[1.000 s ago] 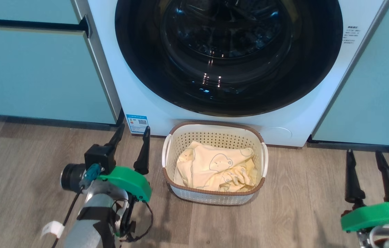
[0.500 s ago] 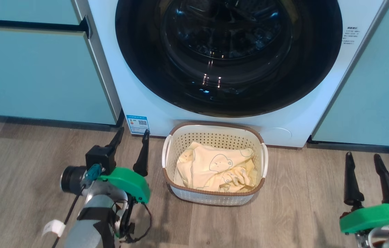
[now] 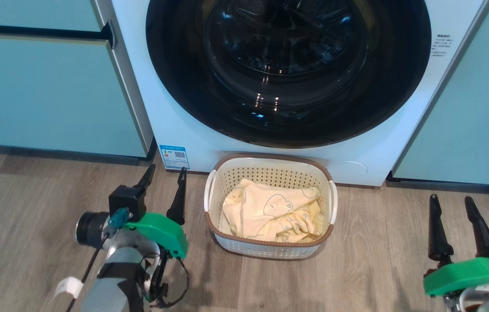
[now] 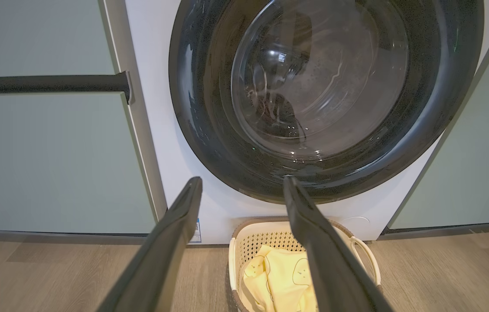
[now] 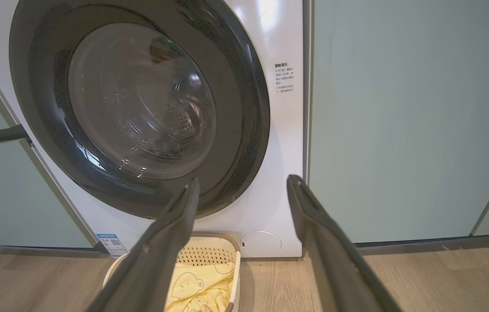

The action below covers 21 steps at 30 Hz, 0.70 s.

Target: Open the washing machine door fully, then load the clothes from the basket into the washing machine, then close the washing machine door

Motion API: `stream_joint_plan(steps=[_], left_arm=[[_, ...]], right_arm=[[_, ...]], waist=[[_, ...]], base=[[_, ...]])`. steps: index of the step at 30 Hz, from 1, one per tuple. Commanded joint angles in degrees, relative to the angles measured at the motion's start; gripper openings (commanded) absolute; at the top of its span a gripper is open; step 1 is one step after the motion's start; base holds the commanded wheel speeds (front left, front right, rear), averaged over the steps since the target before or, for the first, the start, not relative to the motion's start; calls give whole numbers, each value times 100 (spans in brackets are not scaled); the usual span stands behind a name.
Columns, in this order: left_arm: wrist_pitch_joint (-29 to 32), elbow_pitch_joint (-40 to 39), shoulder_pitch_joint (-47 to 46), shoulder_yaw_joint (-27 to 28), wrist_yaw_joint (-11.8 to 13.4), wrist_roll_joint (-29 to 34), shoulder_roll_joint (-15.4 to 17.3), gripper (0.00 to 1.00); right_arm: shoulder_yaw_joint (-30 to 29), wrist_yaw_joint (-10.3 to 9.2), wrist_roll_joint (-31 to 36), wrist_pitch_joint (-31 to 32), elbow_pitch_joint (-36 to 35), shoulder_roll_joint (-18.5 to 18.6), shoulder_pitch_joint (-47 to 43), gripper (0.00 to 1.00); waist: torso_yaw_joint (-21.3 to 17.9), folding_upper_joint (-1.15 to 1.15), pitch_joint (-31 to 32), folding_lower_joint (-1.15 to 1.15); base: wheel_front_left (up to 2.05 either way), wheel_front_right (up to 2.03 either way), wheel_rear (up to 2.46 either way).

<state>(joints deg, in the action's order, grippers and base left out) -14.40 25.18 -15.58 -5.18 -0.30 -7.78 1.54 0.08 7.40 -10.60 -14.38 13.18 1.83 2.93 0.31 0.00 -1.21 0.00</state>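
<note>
The white washing machine (image 3: 192, 130) fills the top of the head view, its round black-rimmed door (image 3: 288, 71) shut flat against the front. On the floor right before it stands the cream basket (image 3: 270, 251) with pale yellow bear-print clothes (image 3: 270, 210) inside. My left gripper (image 3: 166, 172) hangs open just left of the basket, fingers pointing at the machine. At the lower right, well clear of the basket, my right gripper (image 3: 450, 200) is open too. The left wrist view shows the door (image 4: 435, 108) and the basket (image 4: 238, 251) beyond my fingers (image 4: 175, 225). In the right wrist view the door (image 5: 244, 130) and the clothes (image 5: 197, 288) appear.
Pale teal cabinets (image 3: 49, 91) flank the machine on both sides (image 3: 478, 117), the left one with a dark bar handle (image 3: 36, 31). A blue sticker (image 3: 174, 156) sits low on the machine's front. Wood-look floor (image 3: 379, 242) spreads around the basket.
Both grippers have drawn back a little toward me, lower in the head view, still open. The basket, clothes and door have not moved.
</note>
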Motion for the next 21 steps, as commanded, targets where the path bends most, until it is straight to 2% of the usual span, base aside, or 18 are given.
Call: stream_joint_plan(steps=[1,12,21], left_arm=[[-60,-132,-346,221,42,63,133,100],[-60,-127,-354,202,32,65,133,100],[-60,-118,-349,187,27,84,133,100]], right_arm=[[134,9,-2,-62,-162,105,318,100],[161,9,8,-62,-118,105,314,100],[184,9,-12,-62,-97,105,317,100]], waist=[[-3,0,4,0],[-3,0,-1,0],[-3,0,0,0]], base=[[0,0,0],[2,13,-14],[40,95,-135]])
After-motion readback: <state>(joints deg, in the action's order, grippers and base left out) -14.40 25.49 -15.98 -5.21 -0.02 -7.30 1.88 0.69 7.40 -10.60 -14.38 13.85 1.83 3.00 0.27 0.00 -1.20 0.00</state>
